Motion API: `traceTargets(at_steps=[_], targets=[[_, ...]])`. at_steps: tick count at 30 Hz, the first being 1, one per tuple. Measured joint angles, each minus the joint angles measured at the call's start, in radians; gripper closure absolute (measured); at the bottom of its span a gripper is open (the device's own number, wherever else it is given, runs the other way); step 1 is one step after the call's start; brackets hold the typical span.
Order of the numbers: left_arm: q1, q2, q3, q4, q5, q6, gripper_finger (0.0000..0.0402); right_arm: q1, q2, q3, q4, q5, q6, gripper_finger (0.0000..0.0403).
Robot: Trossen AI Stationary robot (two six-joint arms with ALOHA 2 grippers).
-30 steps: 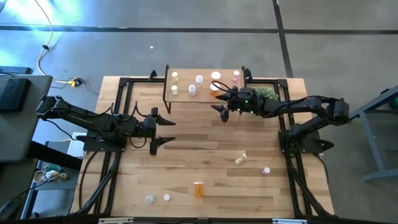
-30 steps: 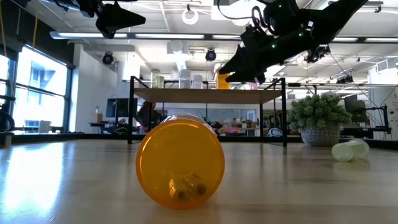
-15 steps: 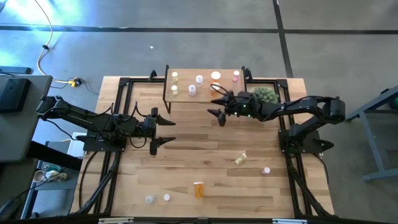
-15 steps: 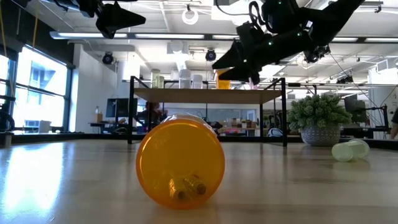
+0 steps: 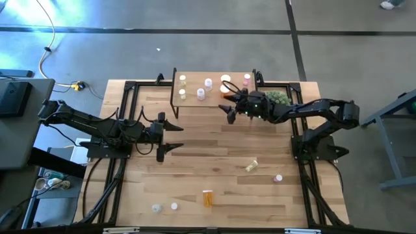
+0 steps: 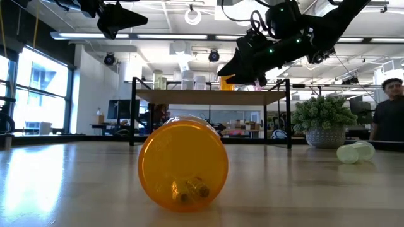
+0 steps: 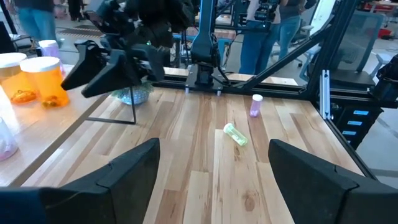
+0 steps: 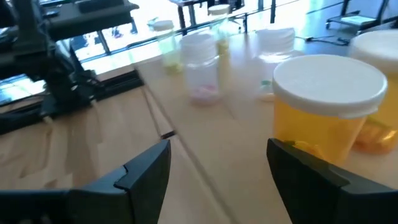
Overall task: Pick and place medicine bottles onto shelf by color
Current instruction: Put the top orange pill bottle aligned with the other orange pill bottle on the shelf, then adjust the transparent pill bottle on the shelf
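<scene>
Orange bottle [image 8: 328,102] upright on shelf [image 5: 214,91].

I see an orange bottle [image 6: 183,164] lying on its side on the table [image 6: 76,189] right in front of the camera, its round end toward me with small pills inside. Behind it stands the shelf [image 6: 211,96] carrying several bottles, with the right gripper [image 6: 235,65] hanging just above its top, jaws apart. The left gripper [image 6: 123,19] hangs high up, a spiky plant [image 6: 323,118] and a pale green bottle [image 6: 353,152] sit at right, and a person [image 6: 388,116] shows at the right edge.

The plank table [image 5: 195,169] carried a shelf [image 5: 214,97] at twelve o'clock; loose bottles [image 5: 208,197] lay toward six.
</scene>
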Motion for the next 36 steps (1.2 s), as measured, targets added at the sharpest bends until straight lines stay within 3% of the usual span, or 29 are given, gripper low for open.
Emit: traceTargets(at_steps=[13, 21, 26, 32, 36], targets=[[0.000, 0.000, 0.000, 0.000, 0.000, 0.018, 0.0110, -0.027, 0.000, 0.000, -0.002, -0.009, -0.004, 0.0146], [0.000, 0.000, 0.000, -0.008, 0.000, 0.029, 0.0110, 0.036, 0.000, 0.011, -0.018, -0.034, 0.034, 0.0146], [0.000, 0.000, 0.000, -0.032, -0.008, 0.067, 0.0110, 0.097, -0.001, 0.138, -0.165, -0.010, 0.022, 0.0146], [0.000, 0.000, 0.000, -0.090, -0.079, 0.082, 0.0110, 0.137, 0.004, 0.381, -0.491, 0.164, -0.100, 0.0146], [0.000, 0.000, 0.000, -0.135, -0.128, 0.091, 0.0110, 0.112, 0.029, 0.510, -0.574, 0.189, -0.181, 0.0146]])
